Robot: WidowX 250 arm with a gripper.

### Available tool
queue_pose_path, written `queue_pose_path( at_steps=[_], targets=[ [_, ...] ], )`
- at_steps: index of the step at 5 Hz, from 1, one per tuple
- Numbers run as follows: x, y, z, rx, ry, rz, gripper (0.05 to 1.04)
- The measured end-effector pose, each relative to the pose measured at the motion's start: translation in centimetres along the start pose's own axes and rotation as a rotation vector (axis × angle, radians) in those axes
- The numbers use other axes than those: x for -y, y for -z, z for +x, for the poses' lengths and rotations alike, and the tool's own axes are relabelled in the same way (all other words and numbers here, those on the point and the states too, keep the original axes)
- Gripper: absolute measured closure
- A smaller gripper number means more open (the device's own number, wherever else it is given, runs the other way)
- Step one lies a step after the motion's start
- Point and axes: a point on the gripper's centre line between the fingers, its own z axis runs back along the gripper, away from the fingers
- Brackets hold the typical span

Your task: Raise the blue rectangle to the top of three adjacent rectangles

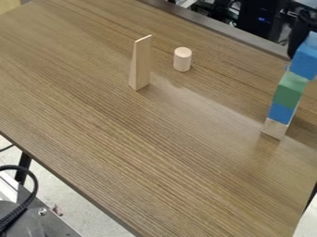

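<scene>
"Camera view: where is the big blue rectangular block (303,62)?"

"Up high at the right side, at the top end of the pile. Its right part is cut off by the edge."

"Is it sitting on the pile?"

"I can't tell. It looks right over the green block (287,96), but I can't see if they touch or if there's a tiny gap."

"What comes under the green one?"

"A smaller blue block (282,113), then a pale wooden block (274,129) at the very bottom, on the brown wood-grain table (155,143). The pile slants up to the right."

"And the claw?"

"The black robot gripper (299,34) is at the top right, by the big blue block. It's dark and partly hidden, so I can't tell if it's open, closed or holding on."

"What's farther away?"

"Well to the left, a short pale wooden cylinder (182,60) stands up. Just left of that stands a tall, thin, pale wooden wedge (141,65)."

"What about the edges?"

"A black cord (32,185) bends at the bottom left, cut off by the edge. Behind the table are dark things (257,21) with little blue lights, too hard to make out."
</scene>
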Motion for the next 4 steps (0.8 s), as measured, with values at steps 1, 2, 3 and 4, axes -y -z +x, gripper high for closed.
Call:
queue_pose_path(
  at_steps=[1,2,3,4],
  targets=[
    [-0.39,1.63,0.3,-0.03,-0.011,-0.006,0.495],
    [-0.96,2.31,0.71,-0.033,-0.025,-0.012,0.495],
    [-1.05,2.37,1.04,-0.022,-0.031,-0.022,0.495],
    [-1.19,2.45,1.2,-0.013,-0.048,-0.029,0.495]
  ],
)
